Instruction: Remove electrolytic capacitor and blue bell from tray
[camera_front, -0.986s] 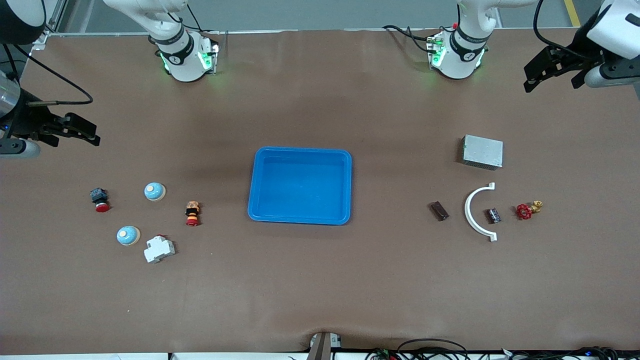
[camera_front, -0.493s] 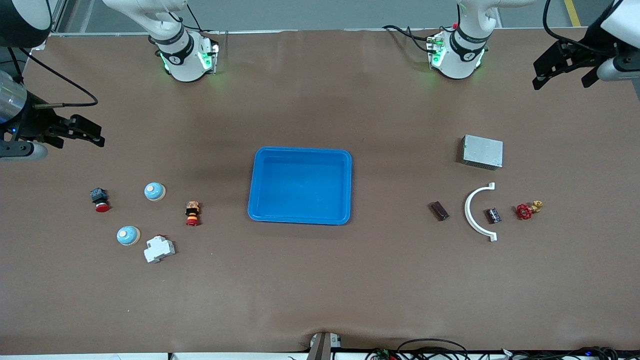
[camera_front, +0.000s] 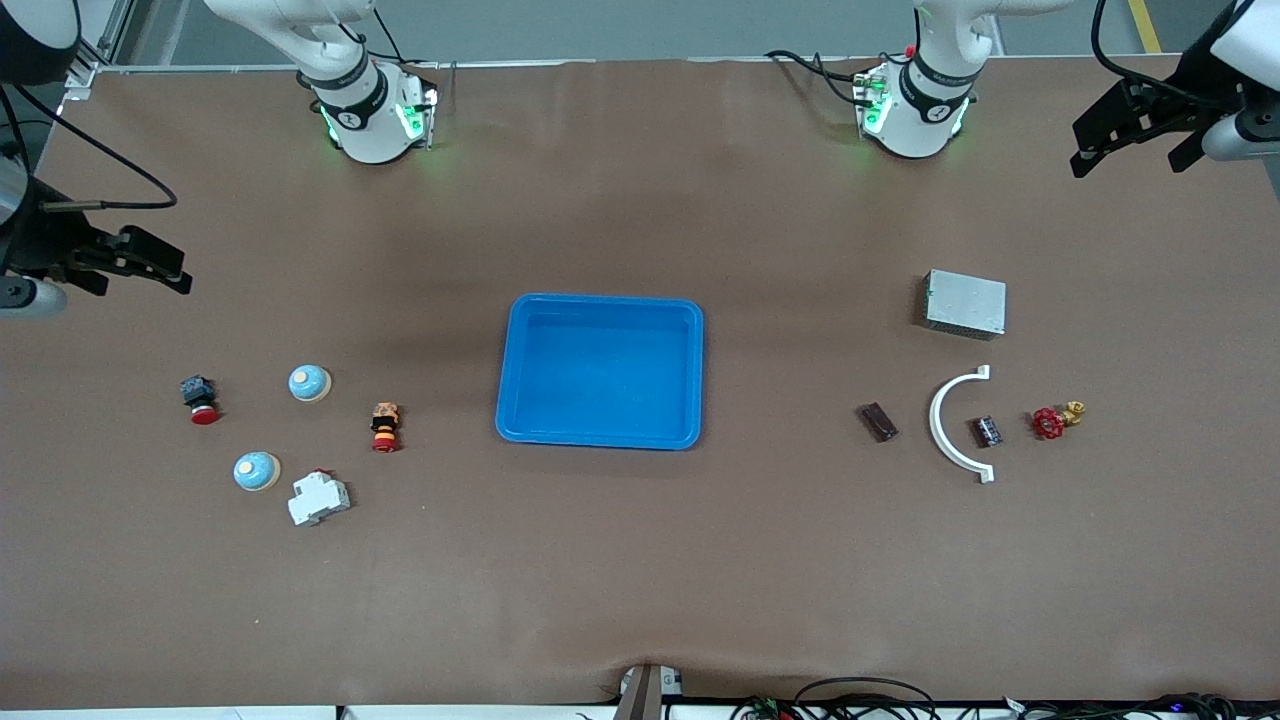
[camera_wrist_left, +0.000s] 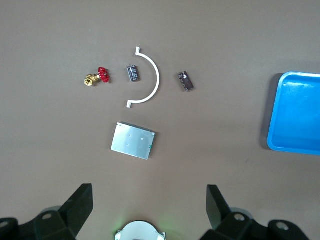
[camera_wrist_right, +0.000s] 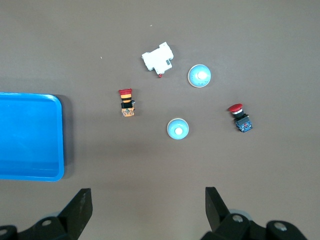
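Right gripper (camera_front: 150, 262) hangs high over the worktop (camera_front: 640, 560) at the right arm's end, above bare surface; its fingers (camera_wrist_right: 80, 207) stand wide apart and hold nothing.

Below it on the worktop lies a cluster of small parts. A red-capped push button (camera_front: 199, 398) sits outermost toward the right arm's end. One blue bell (camera_front: 309, 382) lies beside it toward the centre; a second blue bell (camera_front: 256, 471) lies nearer the front camera, just beside a white circuit breaker (camera_front: 318, 498). A red-and-orange switch (camera_front: 385, 426) stands between the bells and the tray. All are apart from one another, though the second bell and the breaker are close enough that contact cannot be ruled out from the front view.

The blue tray (camera_front: 600, 300) sits at mid-worktop with nothing in it.

Toward the left arm's end, a dark capacitor (camera_front: 879, 421) lies on its side, near the outside of a white curved bracket (camera_front: 942, 425). A second dark capacitor (camera_front: 987, 431) lies inside the bracket's curve, not touching it. A red-handled brass valve (camera_front: 1056, 419) lies beside that. A grey metal box (camera_front: 964, 303) lies farther from the front camera than the bracket.

Left gripper (camera_front: 1135, 135) hangs high over the worktop's edge at the left arm's end, well apart from these parts; its fingers (camera_wrist_left: 82, 205) are spread wide, with nothing between them.
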